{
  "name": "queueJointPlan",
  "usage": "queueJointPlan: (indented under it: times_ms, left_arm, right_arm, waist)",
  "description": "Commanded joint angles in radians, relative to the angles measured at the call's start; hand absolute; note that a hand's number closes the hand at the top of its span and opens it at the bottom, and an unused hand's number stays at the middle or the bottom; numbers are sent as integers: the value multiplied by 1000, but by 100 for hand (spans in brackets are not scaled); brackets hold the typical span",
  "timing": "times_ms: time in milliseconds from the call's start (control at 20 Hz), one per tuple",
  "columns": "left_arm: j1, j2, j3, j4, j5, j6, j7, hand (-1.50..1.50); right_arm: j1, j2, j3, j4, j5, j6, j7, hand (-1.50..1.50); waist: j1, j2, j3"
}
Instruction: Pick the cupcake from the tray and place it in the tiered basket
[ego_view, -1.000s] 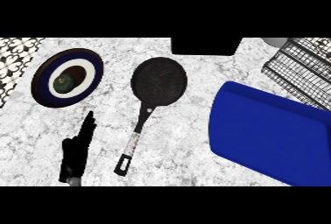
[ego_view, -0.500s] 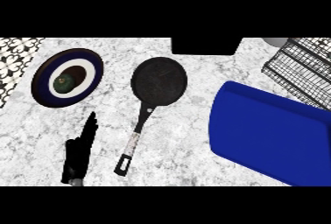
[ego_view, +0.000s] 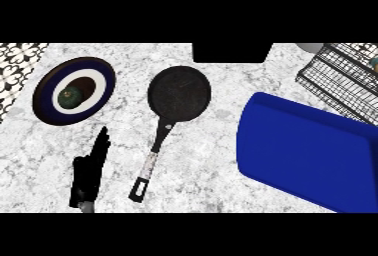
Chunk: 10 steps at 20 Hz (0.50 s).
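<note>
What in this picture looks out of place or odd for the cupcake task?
The blue tray shows no cupcake on its visible surface. The black wire tiered basket is cut off at the upper right corner. Only the left hand shows, fingers straight, at the lower left.

Light falls bright and even across the pale marble worktop (ego_view: 199, 175), with no glare. The frying pan (ego_view: 179, 92) and the blue tray (ego_view: 310, 155) cast hardly any shadow. Edges stay straight toward the frame's corners.

plate (ego_view: 74, 96) left | pan (ego_view: 177, 95) centre | tray (ego_view: 310, 155) right | basket (ego_view: 347, 75) behind tray
</note>
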Motion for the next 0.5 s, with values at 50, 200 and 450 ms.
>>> queueJointPlan:
  times_ms: [50,200,450]
  left_arm:
    - [14,-8,15,28,-1,17,-35,0]
    - [82,-34,-19,-15,-15,31,-32,0]
    - [52,7,29,-25,20,3,1,0]
  right_arm:
    - [98,-85,-83,-30,-46,-84,25,-150]
    - [155,-221,-141,-36,-89,2,87,-150]
    - [392,-312,-289,-45,-222,192,29,-150]
  waist:
    - [-27,-8,-2]
    - [-35,-13,-1]
    - [-59,-15,-1]
